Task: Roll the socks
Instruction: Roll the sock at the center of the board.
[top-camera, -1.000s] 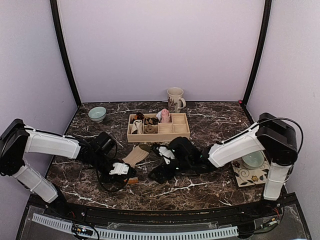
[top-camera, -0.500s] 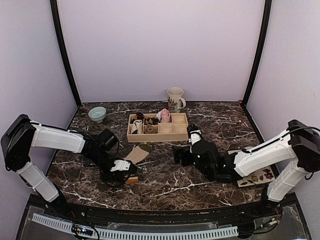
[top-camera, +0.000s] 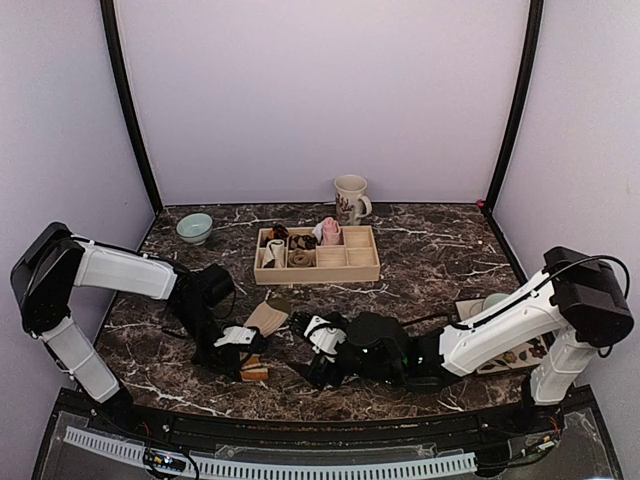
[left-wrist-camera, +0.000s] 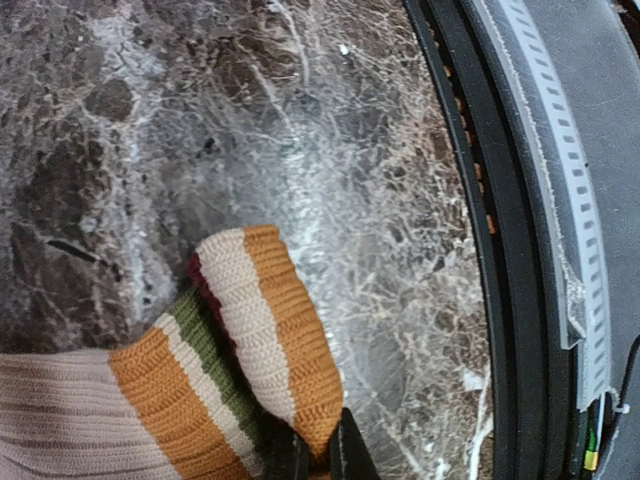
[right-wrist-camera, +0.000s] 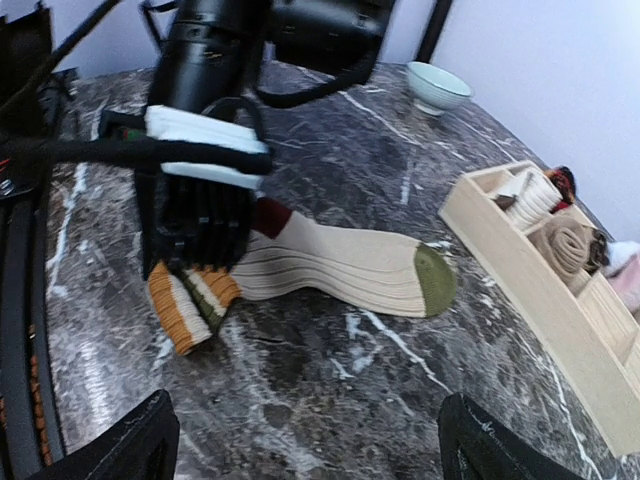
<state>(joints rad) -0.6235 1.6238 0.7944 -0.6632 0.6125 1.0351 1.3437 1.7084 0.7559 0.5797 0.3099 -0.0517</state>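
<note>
The dark marbled table (top-camera: 430, 250) carries a compartmented wooden box (top-camera: 317, 272), a mug (top-camera: 350, 198) behind it, a pale green bowl (top-camera: 194, 227) at far left, and a tan sock (top-camera: 268, 316) lying nearer the front.

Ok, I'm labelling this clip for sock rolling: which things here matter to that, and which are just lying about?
In the job: tan sock, striped cuff pinched in the left pincer; pink sock in the wooden tray; right pincer, open.
Lying about: mug, green bowl, small rolled bundles.
</note>
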